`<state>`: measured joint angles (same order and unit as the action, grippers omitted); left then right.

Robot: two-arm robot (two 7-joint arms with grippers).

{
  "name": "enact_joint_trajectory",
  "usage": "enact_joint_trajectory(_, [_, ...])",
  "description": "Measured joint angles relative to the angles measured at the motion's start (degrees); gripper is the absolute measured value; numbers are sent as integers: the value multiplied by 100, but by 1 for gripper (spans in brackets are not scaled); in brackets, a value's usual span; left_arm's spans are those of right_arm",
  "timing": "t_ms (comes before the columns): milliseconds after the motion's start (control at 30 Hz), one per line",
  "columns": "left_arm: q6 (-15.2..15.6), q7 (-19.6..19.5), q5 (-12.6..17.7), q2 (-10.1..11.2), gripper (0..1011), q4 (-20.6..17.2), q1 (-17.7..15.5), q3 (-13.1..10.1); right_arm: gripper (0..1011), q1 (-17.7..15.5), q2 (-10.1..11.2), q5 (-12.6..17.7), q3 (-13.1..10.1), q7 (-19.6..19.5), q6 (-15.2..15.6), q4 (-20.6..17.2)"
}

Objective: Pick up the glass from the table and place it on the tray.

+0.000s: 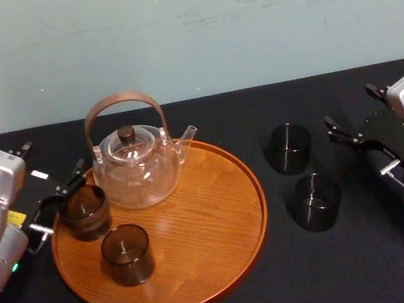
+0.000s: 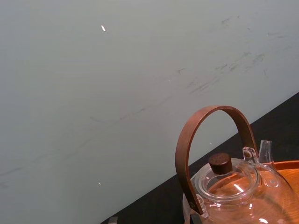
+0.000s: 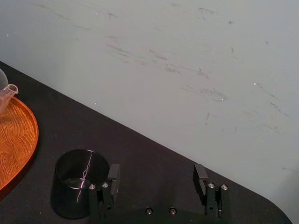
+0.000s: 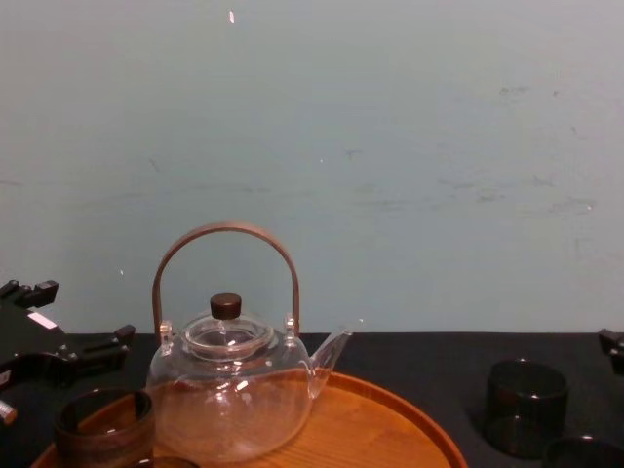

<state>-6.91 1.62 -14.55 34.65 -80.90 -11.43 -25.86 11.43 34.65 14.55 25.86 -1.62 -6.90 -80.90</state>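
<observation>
Two dark glasses wait on the black table (image 1: 371, 248), right of the tray (image 1: 220, 218). The far glass (image 1: 288, 148) and, close in front of it, the near glass (image 1: 315, 201) are both upright, and neither is gripped. The right gripper (image 3: 156, 169) hovers just right of the far glass with its fingers spread wide. In its wrist view, what looks like that glass stands outside the gap, right beside one finger. That's the danger as I read it: close or swing from here and that finger shoves the glass over, or into the near one, rather than catching it. The gap needs lining up first. The walls are smooth and round too, so a shallow pinch could let the glass slip on the way across. On the tray the free wood lies at the right and front. The teapot (image 1: 137, 169) takes the back left with its spout poking right, and a low carry could clip it. At the tray's left edge sits the rim glass (image 1: 85, 212), with the front glass (image 1: 126, 254) nearer the robot, both on the wood. The left gripper (image 1: 61, 197) is spread open just beside the rim glass, not clamping it — a careless pull-away might nudge it. The count: four glasses, two on the table and two on the tray; one teapot; one tray; two grippers.
</observation>
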Motion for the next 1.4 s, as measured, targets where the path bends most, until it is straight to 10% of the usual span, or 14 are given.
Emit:
enact_joint_trajectory(833, [0, 0, 0, 0, 1001, 0, 0, 0, 1002, -1, 1, 2, -58, 246, 2, -30])
enact_joint_trajectory(1400, [0, 0, 0, 0, 1001, 0, 0, 0, 1002, -1209, 508, 194, -420, 574, 256, -1536])
